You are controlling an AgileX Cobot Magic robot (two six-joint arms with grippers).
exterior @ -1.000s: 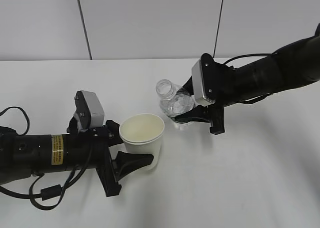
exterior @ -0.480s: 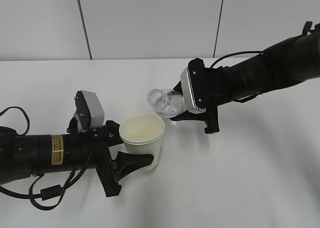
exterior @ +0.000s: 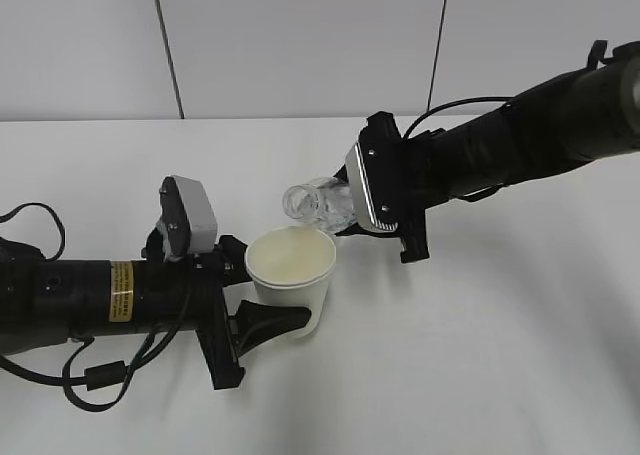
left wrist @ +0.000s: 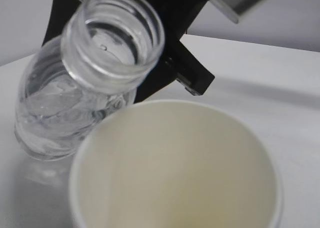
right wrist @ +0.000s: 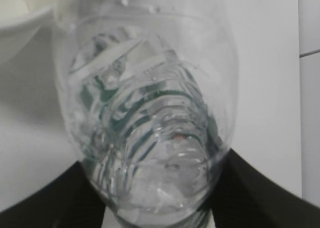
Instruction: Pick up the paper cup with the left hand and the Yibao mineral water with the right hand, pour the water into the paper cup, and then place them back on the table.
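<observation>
Left gripper (exterior: 262, 321) clamped on paper cup (exterior: 291, 268) above tabletop (exterior: 480, 355), right gripper (exterior: 385, 230) clamped on tilted Yibao mineral water (exterior: 318, 203); bring mouth over rim, then tip slowly.

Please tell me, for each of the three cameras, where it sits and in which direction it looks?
Exterior: in front of the table, slanting down; both arms, left tool and right tool show.
Left wrist: behind the paper cup, facing its mouth; no own parts show.
Right wrist: behind the bottle, looking along it; dark fingers show.
All share bottle and cup.
</observation>
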